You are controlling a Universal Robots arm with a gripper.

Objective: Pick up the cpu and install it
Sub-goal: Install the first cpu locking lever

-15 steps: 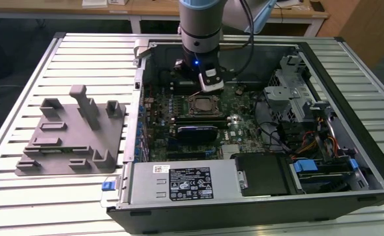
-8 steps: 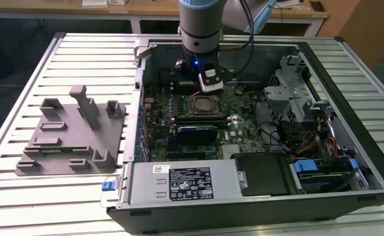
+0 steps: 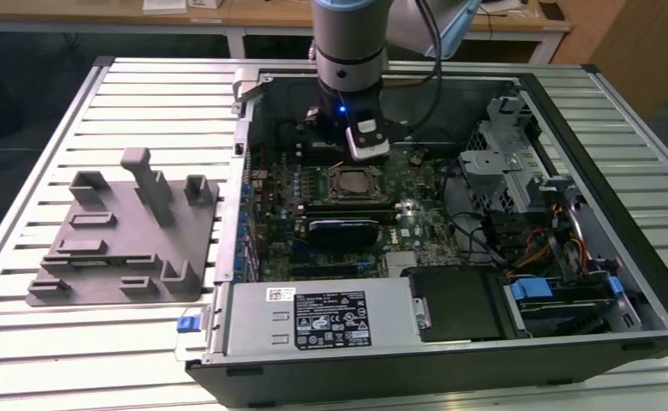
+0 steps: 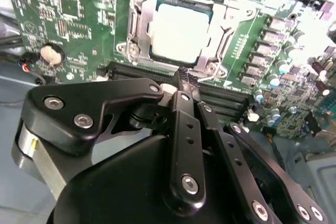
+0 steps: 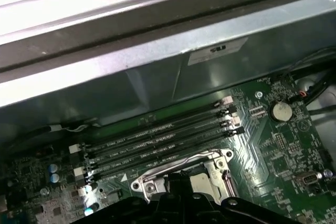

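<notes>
The cpu (image 4: 181, 29), a flat square chip with a pale silver top, lies inside the metal-framed socket (image 4: 137, 24) on the green motherboard. In the exterior view the cpu (image 3: 351, 181) sits in the middle of the open computer case. My gripper (image 4: 185, 77) hangs just above the socket's edge on the memory-slot side, its black fingers drawn together with nothing between them. The exterior view has the gripper (image 3: 364, 154) directly behind the socket, a little above the board. In the first wrist view the socket frame (image 5: 157, 178) lies just beyond the fingers.
A grey plastic fixture block (image 3: 128, 231) lies on the slatted table at the exterior view's left. The case holds a power supply (image 3: 311, 317) in front and a drive cage (image 3: 517, 171) with cables at the right. Memory slots (image 5: 157, 140) and the case wall (image 5: 168, 66) flank the socket.
</notes>
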